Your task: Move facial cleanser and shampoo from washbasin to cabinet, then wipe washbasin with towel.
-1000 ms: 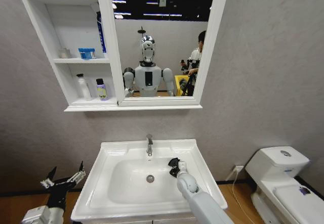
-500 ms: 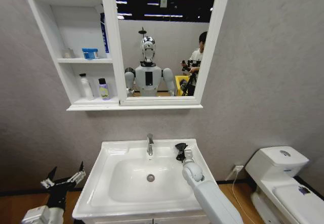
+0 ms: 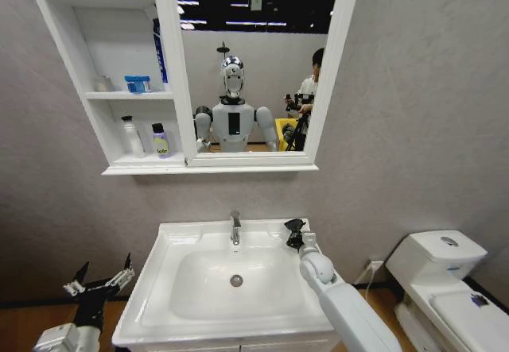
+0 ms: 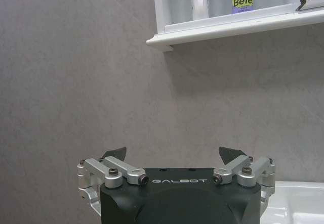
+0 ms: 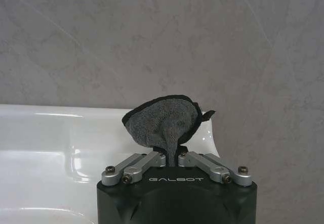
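Observation:
The white washbasin (image 3: 171,245) with its chrome tap (image 3: 235,229) sits in front of me. My right gripper (image 3: 296,236) is shut on the dark grey towel (image 3: 294,226) over the basin's back right corner, near the wall. The right wrist view has the towel (image 5: 164,120) bunched above the shut right gripper (image 5: 172,155), with the washbasin rim (image 5: 45,113) behind. On the cabinet (image 3: 103,171), the lowest shelf holds a white bottle (image 3: 129,136) and a small lilac-labelled bottle (image 3: 161,141). I cannot tell which is the shampoo or the facial cleanser. My left gripper (image 3: 99,280) hangs open left of the basin.
A white toilet (image 3: 441,280) stands at the lower right. The tall mirror (image 3: 254,66) reflects the robot and a person behind. Upper cabinet shelves carry a blue tube (image 3: 136,83) and a tall blue bottle (image 3: 159,50). The left wrist view has the open left gripper (image 4: 172,155) facing the grey wall under the shelf.
My right gripper has carried the towel from inside the bowl, right of the drain, back and rightward to the rear right corner. The left arm has stayed put.

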### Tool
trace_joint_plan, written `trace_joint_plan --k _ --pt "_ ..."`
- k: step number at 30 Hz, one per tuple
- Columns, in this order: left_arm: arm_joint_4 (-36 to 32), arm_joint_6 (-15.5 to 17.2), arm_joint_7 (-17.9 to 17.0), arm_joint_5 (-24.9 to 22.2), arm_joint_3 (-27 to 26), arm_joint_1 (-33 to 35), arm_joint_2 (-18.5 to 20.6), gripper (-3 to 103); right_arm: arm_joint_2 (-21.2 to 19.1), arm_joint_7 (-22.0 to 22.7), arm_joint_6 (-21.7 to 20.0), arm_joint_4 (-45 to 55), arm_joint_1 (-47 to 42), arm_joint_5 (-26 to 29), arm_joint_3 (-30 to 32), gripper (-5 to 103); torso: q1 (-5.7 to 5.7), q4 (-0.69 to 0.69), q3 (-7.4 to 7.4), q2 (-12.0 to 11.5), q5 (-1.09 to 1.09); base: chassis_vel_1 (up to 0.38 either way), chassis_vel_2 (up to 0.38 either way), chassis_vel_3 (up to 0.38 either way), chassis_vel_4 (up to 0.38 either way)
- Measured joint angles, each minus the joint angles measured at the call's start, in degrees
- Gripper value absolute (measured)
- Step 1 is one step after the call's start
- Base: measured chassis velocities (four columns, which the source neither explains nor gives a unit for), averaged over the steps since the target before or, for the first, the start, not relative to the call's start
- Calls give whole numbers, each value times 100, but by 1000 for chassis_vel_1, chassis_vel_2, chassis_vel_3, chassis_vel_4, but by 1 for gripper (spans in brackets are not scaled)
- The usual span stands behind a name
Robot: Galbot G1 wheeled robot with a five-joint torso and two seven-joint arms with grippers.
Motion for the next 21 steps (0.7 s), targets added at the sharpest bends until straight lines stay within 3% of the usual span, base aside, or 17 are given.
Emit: trace_joint_plan --k 3,5,7,12,15,21 --pt "0 1 0 0 0 0 0 100 -67 -358 192 -75 -167 -64 151 6 0 -1 0 0 0 0 0 0 0" --pt "0 1 0 0 1 0 0 100 -148 -844 425 -177 -301 -85 293 3 0 -1 0 0 1 0 0 0 0" --pt "0 1 0 0 1 0 0 100 -203 -1057 560 -203 -353 -137 380 14 0 -1 0 1 0 0 0 0 0" --pt "0 1 0 0 1 0 0 100 -310 -1095 598 -158 -408 -172 459 30 0 0 0 0 0 0 0 0 0" --pt "0 1 0 0 1 0 0 100 -371 -1153 628 -170 -421 -92 496 46 0 0 0 0 -1 0 0 0 0" --pt "0 1 0 0 1 0 0 100 -301 -1195 743 -202 -430 -58 504 63 0 0 0 0 -1 0 0 0 0"
